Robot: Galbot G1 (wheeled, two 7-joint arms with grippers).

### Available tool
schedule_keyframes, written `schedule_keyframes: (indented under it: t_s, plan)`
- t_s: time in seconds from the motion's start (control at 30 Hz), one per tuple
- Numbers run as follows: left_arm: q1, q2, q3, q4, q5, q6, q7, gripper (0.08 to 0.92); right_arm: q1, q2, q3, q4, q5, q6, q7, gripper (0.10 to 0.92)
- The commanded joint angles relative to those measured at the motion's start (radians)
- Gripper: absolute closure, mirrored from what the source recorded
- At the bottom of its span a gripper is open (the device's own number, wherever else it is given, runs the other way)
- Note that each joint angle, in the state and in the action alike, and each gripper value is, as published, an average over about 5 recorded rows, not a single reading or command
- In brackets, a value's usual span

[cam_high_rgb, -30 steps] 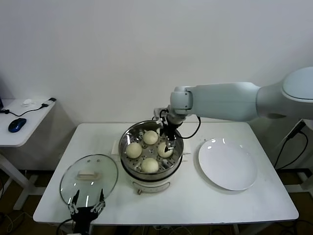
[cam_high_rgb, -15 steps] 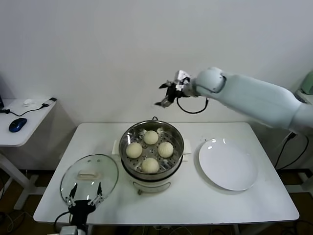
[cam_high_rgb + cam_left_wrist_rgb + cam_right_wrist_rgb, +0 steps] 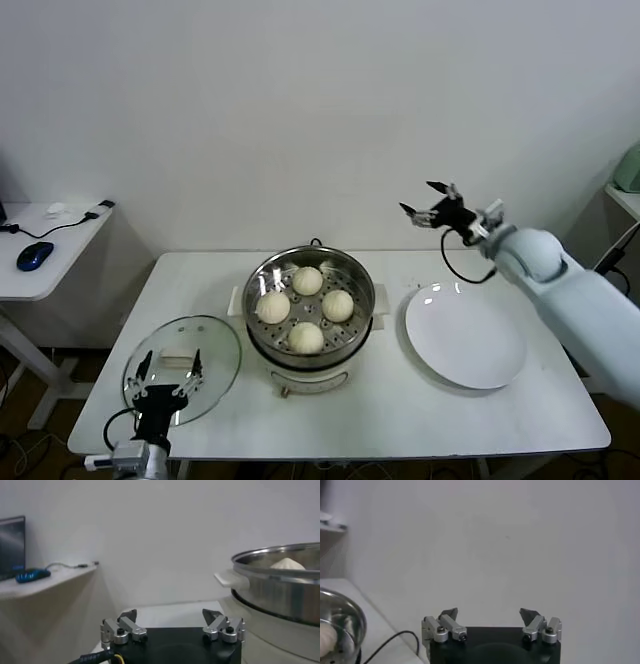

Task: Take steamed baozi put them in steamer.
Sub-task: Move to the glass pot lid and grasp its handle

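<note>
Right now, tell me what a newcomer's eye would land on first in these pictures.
The shiny steel steamer at the middle of the white table stands out, with four cream-white baozi sitting on its perforated tray. To its left lies a round glass lid, to its right an empty white plate. The right hand hangs open in the air above the plate's far edge, holding nothing.

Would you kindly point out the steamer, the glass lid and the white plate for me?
steamer [image 3: 262, 275], head view, on the steel rim at its left side.
glass lid [image 3: 215, 355], head view, on the bare glass right of its white handle.
white plate [image 3: 465, 335], head view, on the bare middle of the plate.
</note>
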Motion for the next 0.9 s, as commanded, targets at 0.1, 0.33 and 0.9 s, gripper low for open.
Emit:
schedule_keyframes:
  t_s: [0.1, 0.33, 0.9]
  plan:
    - [-0.036, 0.042, -0.010, 0.026, 0.094, -0.065, 0.009, 0.177, -0.839, 0.225, 0.690, 0.059, -0.161, 0.283, 0.029, 0.203]
    - [-0.033, 0.055, -0.009, 0.098, 0.233, -0.171, -0.011, 0.177, -0.879, 0.376, 0.672, 0.013, -0.233, 0.419, 0.014, 0.203]
    - [-0.051, 0.141, -0.056, 0.375, 1.369, -0.207, -0.393, 0.177, -0.898, 0.500, 0.613, 0.050, -0.341, 0.354, 0.077, 0.203]
